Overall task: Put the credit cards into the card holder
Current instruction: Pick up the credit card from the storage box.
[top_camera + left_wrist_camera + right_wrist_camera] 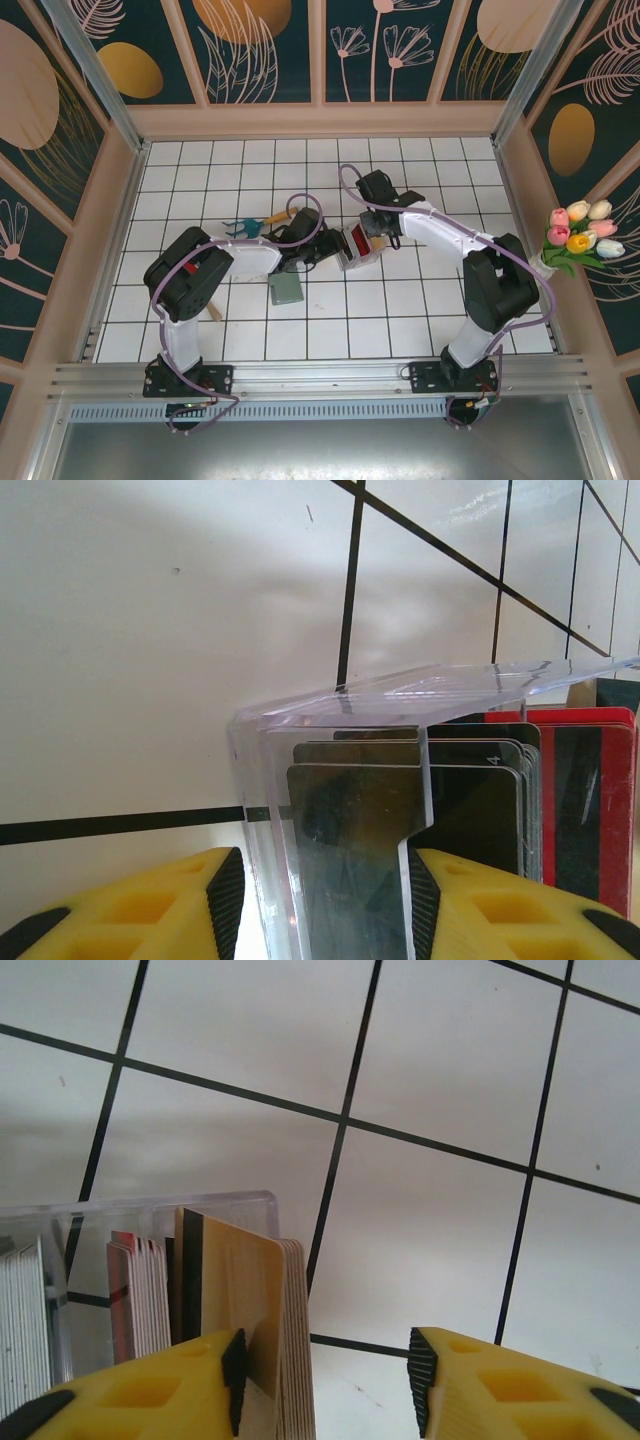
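Note:
The credit cards (356, 246) stand as a red, cream and dark bundle in the card holder, a clear plastic case (344, 262), at the middle of the tiled floor. My left gripper (318, 243) is shut on that case (262, 780); both pads press its walls, with dark cards (400, 810) and a red card (590, 800) inside. My right gripper (364, 238) reaches in from the other side. Its jaws (325, 1375) are open: the left pad touches the cream card (230, 1280) of the stack, the right pad stands apart. A flat grey-green object lies just in front of the left gripper.
A teal hand rake with a wooden handle (255, 221) lies behind the left arm. A wooden stick (213, 312) pokes out beside the left arm's elbow. Tulips (580, 230) stand at the right wall. Patterned walls enclose the floor.

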{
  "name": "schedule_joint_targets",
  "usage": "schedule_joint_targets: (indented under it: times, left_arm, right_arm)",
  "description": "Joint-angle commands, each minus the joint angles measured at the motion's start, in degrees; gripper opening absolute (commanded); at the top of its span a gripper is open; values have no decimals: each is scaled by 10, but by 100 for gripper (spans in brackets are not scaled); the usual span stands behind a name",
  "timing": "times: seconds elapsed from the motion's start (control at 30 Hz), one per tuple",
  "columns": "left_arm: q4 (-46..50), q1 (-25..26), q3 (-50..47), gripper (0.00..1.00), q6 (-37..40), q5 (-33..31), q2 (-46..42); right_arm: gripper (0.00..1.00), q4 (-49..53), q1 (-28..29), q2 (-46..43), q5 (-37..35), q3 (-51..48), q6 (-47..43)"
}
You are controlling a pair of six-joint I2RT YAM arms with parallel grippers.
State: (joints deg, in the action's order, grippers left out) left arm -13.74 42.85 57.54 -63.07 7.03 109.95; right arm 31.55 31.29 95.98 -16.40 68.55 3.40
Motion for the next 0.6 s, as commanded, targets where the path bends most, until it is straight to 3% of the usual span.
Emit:
schedule_joint_targets:
  times: [0.0,0.23,0.4,0.57]
  left_arm:
    - [35,-4,-15,48,10,-27,12]
    - [34,-3,-15,48,9,-26,11]
    - [34,-4,-15,48,10,-25,11]
    - [34,-3,-15,48,13,-23,9]
  right_arm:
    - [42,27,-3,-10,-12,16,2]
    - [23,29,-3,-10,-10,18,0]
    - [16,32,-3,-13,-4,23,0]
    - [3,42,-3,-28,31,34,7]
